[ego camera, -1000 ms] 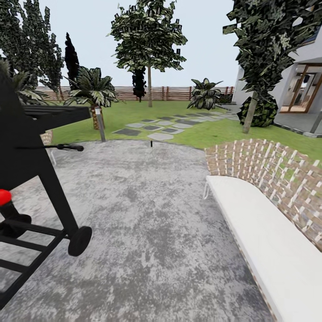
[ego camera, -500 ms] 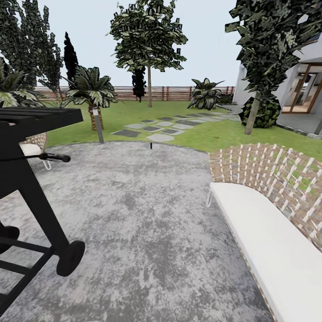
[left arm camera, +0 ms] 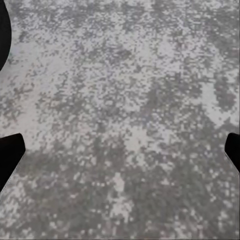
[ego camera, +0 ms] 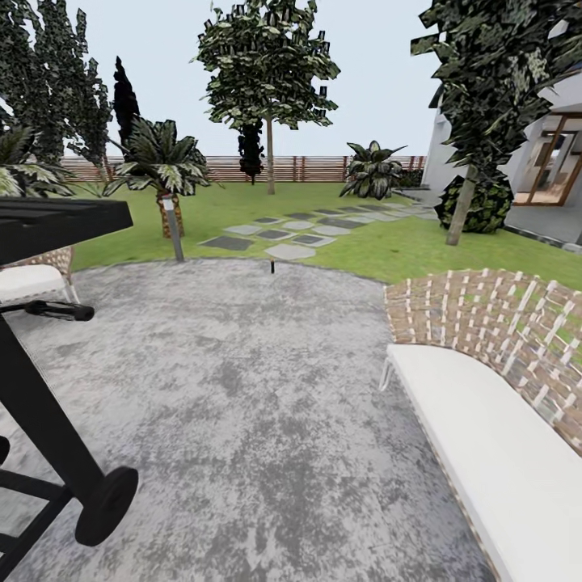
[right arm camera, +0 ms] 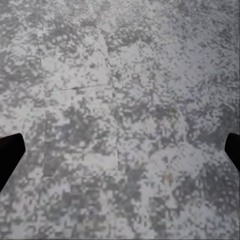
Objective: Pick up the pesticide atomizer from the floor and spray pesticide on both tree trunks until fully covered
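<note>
Two trees stand on the green lawn (ego camera: 242,206) of the garden. One tree (ego camera: 270,166) rises far ahead in the middle with a thin-looking pale trunk. The other tree trunk (ego camera: 459,208) leans at the right, near the house, under dark foliage. The pesticide atomizer stands small and dark at the patio's far edge. My left gripper (left arm camera: 120,152) hangs open over speckled grey paving, its dark fingertips (left arm camera: 10,155) wide apart with nothing between them. My right gripper (right arm camera: 120,152) is open too, above the same paving.
A black grill (ego camera: 48,339) on wheels stands close at the left. A white-cushioned wicker bench (ego camera: 485,420) runs along the right. The short dark atomizer (ego camera: 273,264) sits at the patio's far edge. Stepping stones (ego camera: 283,234) cross the lawn toward the slat fence (ego camera: 315,168).
The whole head view has shifted: the grill has slid left and lower in the picture, its red knob has left the picture, and the bench sits slightly lower. The camera moved, not the things.
</note>
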{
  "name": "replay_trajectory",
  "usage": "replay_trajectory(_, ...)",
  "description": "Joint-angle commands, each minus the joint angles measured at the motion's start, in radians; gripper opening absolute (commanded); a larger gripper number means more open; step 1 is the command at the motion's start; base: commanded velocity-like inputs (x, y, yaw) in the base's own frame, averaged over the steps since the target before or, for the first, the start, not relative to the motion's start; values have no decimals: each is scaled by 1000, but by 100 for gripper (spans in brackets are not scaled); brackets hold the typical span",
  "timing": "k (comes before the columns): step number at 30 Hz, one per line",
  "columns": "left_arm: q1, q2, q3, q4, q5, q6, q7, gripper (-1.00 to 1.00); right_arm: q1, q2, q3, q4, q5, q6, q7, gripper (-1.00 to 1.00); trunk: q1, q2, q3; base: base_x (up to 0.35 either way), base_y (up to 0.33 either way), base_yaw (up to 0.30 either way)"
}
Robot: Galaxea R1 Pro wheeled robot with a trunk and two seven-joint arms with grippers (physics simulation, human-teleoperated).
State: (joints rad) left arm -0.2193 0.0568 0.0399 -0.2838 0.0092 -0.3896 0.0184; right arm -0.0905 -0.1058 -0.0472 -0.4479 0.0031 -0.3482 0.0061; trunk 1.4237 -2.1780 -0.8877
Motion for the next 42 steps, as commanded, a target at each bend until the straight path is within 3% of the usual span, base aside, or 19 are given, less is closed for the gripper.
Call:
replay_trajectory(1,0,0,0,0,1,0,0,100,0,0,0,0,0,0,0,100,0,0,0,338,0,0)
replay_trajectory(42,0,0,0,0,0,0,0,100,0,0,1,5,1,1,0,100,0,0,0,338,0,0)
